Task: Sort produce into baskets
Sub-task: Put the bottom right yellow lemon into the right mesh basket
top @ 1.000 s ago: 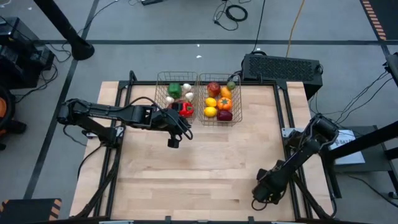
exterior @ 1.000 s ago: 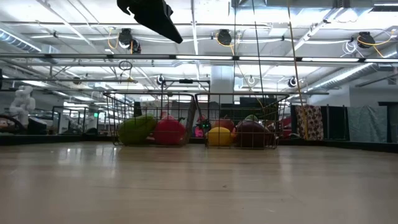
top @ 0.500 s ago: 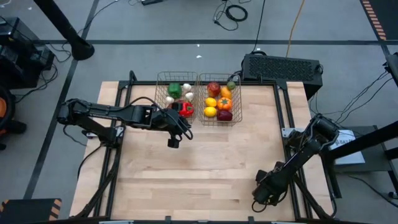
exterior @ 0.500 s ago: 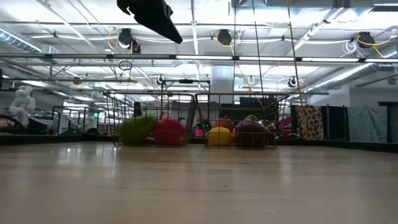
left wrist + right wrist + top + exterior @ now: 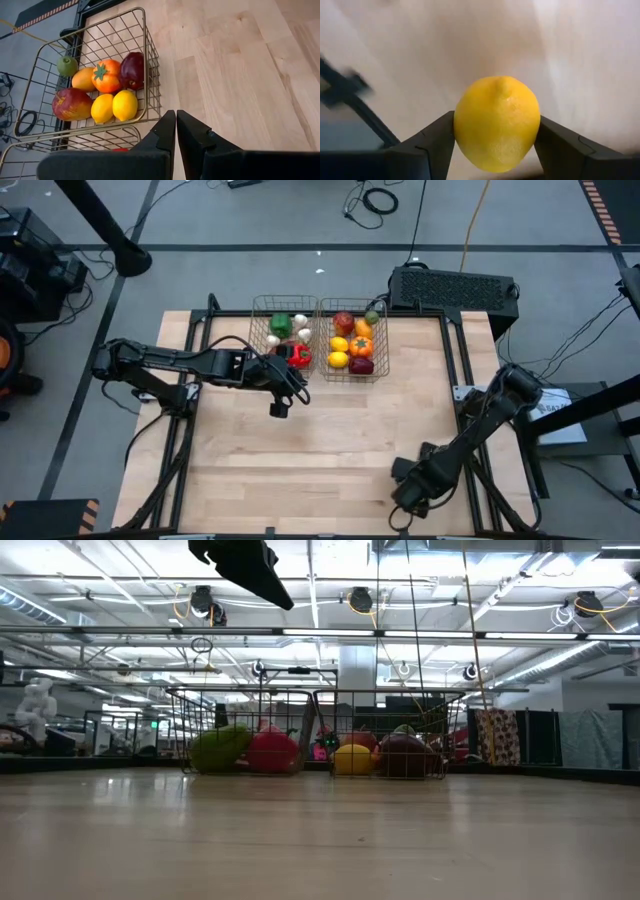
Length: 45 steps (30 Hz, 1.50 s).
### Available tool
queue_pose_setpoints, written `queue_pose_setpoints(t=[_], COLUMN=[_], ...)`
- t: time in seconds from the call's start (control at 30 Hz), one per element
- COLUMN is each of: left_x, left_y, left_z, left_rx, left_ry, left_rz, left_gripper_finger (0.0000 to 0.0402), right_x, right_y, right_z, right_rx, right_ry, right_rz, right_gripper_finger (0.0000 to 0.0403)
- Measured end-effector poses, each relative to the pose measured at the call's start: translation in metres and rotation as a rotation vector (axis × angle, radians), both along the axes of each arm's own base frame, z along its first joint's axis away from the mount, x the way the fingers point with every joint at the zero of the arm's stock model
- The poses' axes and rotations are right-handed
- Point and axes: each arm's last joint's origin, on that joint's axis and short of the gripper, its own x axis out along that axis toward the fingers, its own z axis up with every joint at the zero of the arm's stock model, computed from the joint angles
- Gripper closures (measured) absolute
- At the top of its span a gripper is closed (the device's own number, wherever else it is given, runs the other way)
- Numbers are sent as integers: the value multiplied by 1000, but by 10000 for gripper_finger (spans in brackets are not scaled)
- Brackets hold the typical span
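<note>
Two square wire baskets sit side by side at the table's far edge. The right basket holds two yellow lemons. The right gripper pinches a third yellow lemon near the front edge. The left gripper, pressed together, hangs just before the left basket.

The two baskets stand side by side at the far edge of the table; its bare middle lies open, and the left end effector hangs just before them.
</note>
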Motion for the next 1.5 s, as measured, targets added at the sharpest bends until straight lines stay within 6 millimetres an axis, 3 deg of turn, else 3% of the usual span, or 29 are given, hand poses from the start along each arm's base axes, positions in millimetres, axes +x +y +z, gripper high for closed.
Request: queue_pose_setpoints(t=[0.17,0.37,0.5,0.67,0.83,1.0,1.13,1.33,1.5], left_x=[0,0,0,0,0,0,-1,-7,-12], left_y=[0,0,2,3,2,2,2,3,3], left_z=[0,0,0,0,0,0,0,-7,-11], left_rx=[0,1,36,38,30,17,15,-9,-44], left_ry=[0,0,-2,-8,-10,-14,-6,77,132], left_rz=[1,3,42,76,83,95,98,131,176], left_gripper_finger=[378,378,378,378,378,378,378,378,378], right_x=[35,76,95,111,125,138,143,140,141], right_y=[-10,-45,-80,-133,-183,-220,-243,-275,-285], right_z=[32,63,71,74,75,78,78,58,45], right_rx=[-121,-541,-821,-1001,-1028,-996,-902,-839,-732], right_ry=[-292,-569,-564,-424,-364,-415,-458,-457,-556], right_rz=[190,348,409,421,339,261,246,216,170], right_gripper_finger=[170,170,170,170,170,170,170,170,170])
